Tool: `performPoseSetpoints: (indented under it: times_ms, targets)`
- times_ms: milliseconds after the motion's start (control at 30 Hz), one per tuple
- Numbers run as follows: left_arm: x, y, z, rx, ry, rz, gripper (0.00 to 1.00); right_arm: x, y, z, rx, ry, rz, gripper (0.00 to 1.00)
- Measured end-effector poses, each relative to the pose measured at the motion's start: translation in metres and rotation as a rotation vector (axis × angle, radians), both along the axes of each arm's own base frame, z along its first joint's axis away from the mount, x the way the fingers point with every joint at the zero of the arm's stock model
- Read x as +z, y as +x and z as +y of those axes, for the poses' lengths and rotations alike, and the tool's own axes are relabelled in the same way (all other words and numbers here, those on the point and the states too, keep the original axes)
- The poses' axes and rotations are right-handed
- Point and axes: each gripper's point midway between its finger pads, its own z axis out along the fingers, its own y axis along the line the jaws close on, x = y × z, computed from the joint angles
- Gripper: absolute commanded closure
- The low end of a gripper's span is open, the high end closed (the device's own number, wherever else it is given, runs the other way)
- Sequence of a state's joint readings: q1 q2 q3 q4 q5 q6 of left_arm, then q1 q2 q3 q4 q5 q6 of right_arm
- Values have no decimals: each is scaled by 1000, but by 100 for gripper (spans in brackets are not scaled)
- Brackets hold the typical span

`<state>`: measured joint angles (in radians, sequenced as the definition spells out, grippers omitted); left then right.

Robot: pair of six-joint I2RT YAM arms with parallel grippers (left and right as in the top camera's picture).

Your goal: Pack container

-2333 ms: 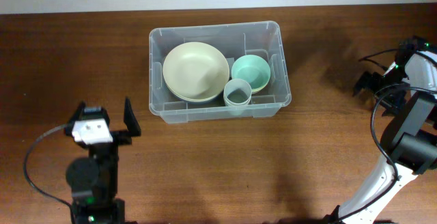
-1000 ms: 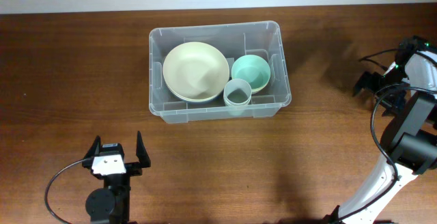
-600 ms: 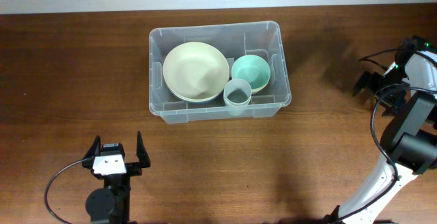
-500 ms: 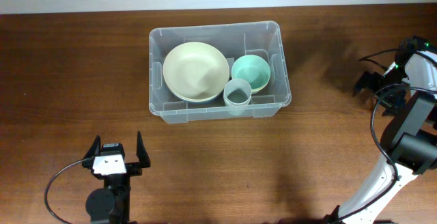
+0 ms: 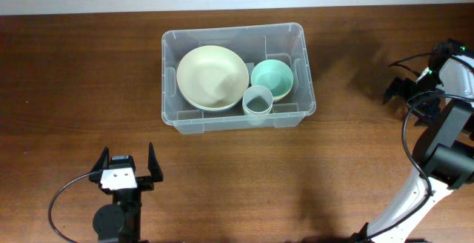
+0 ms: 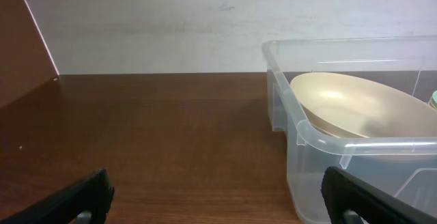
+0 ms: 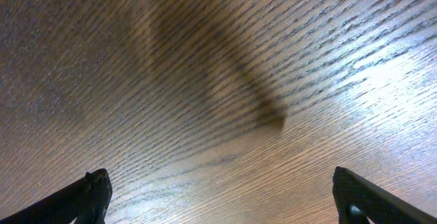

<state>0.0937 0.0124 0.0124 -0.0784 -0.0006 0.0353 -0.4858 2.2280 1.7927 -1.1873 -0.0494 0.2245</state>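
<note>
A dark wooden surface (image 5: 74, 87) is shown from above, with the container (image 5: 229, 30), a clear plastic bin, set toward its far side and slightly right of centre, its long axis running left to right across the surface. Three pieces of tableware are seen inside it: a wide cream bowl (image 5: 212, 78) filling the left half, a smaller mint-green bowl (image 5: 272, 78) at the right, and a pale translucent cup (image 5: 258, 101) standing against the near wall, just beside both bowls. No loose item is seen outside the bin, so the packing is judged to be all but done. The left fingers (image 5: 152, 158) are spread wide and empty, well up at the near edge, with the bin ahead of them and off to their right; its near left corner fills the right of the wrist view. The right fingers (image 5: 394, 89) are likewise parted with nothing between them, off the bin's right end above bare wood. The left arm is judged slightly the nearer, facing a long side.
</note>
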Motion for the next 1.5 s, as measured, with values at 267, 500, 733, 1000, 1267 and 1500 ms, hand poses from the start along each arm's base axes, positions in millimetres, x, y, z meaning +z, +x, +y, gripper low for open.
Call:
performPoseSetpoints:
  times_ms: [267,500,733,1000,1267,1500]
  targets:
    - [0,0,0,0,0,0,0,0,0,0,1,0,0,1]
    - [0,0,0,0,0,0,0,0,0,0,1,0,0,1]
    - [0,0,0,0,0,0,0,0,0,0,1,0,0,1]
    - [0,0,0,0,0,0,0,28,12,14,54,-58,-52,1]
    - [0,0,0,0,3,1,0,225,42,29,108,-384,-584,1]
    - [0,0,0,0,3,0,0,416,-12,48,29,-677,-1126,1]
